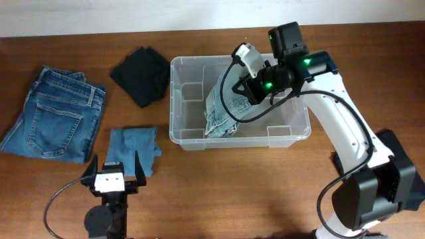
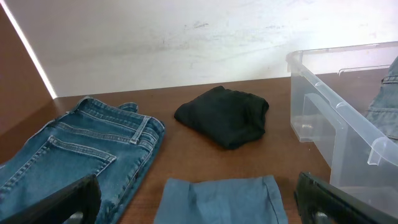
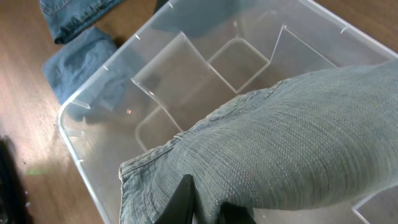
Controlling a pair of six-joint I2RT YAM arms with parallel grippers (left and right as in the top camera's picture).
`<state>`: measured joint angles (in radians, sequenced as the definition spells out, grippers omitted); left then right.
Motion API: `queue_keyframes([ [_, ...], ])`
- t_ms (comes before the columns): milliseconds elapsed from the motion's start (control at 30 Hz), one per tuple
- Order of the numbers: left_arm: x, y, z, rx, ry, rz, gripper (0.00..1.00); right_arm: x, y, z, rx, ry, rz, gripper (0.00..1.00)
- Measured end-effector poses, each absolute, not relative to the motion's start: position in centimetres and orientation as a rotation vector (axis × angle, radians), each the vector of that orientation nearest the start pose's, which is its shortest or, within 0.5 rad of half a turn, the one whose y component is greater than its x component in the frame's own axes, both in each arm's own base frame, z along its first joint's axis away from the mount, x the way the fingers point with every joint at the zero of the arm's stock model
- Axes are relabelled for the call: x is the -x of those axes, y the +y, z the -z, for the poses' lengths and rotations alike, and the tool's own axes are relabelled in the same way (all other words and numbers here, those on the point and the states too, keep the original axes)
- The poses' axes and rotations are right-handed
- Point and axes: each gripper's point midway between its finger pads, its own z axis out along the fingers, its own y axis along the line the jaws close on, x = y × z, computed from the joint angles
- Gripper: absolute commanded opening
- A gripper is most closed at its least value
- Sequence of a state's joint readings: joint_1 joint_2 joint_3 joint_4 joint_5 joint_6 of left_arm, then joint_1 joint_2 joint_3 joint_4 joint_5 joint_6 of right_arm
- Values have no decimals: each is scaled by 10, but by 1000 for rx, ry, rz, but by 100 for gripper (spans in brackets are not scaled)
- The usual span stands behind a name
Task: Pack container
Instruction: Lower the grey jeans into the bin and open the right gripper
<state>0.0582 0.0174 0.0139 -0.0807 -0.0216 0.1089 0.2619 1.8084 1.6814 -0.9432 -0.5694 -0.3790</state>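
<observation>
My jaws are spread wide, dark fingertips [image 2: 59, 202] sitting in both bottom corners. Just ahead on the brown wooden counter [image 2: 155, 102]: folded slate-blue cloth [image 2: 221, 200]. Left of it: folded blue denim jeans [image 2: 81, 155], back pocket up. Further back, centre: bunched black cloth [image 2: 224, 116]. Right: large clear plastic container [image 2: 339, 121], with a pale blue denim garment [image 2: 387, 102] inside, cut off by the frame edge.

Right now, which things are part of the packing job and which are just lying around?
In the job: container, pale jeans hanging into it, right gripper holding them.
Lying about, possibly next: folded jeans, black cloth, blue cloth.
</observation>
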Motion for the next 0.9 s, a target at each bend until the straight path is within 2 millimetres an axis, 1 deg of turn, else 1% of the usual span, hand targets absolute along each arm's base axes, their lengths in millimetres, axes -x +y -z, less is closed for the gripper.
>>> queue_keyframes([
  [300, -246, 18, -157, -26, 1657, -145, 100, -406, 200, -179, 990, 2400, -670, 4],
  [467, -246, 18, -156, -26, 1657, -145, 99, -407, 189, -171, 979, 2450, -589, 4],
  [500, -246, 18, -157, -26, 1657, -145, 100, -407, 185, -169, 976, 2469, -560, 5],
  [567, -246, 18, -157, -26, 1657, -145, 100, -407, 180, -166, 971, 2490, -517, 12],
  [667, -246, 18, -156, -26, 1657, -145, 100, -408, 173, -162, 969, 2515, -460, 18],
  [900, -246, 18, -157, -26, 1657, -145, 100, -409, 158, -156, 957, 2563, -342, 18],
])
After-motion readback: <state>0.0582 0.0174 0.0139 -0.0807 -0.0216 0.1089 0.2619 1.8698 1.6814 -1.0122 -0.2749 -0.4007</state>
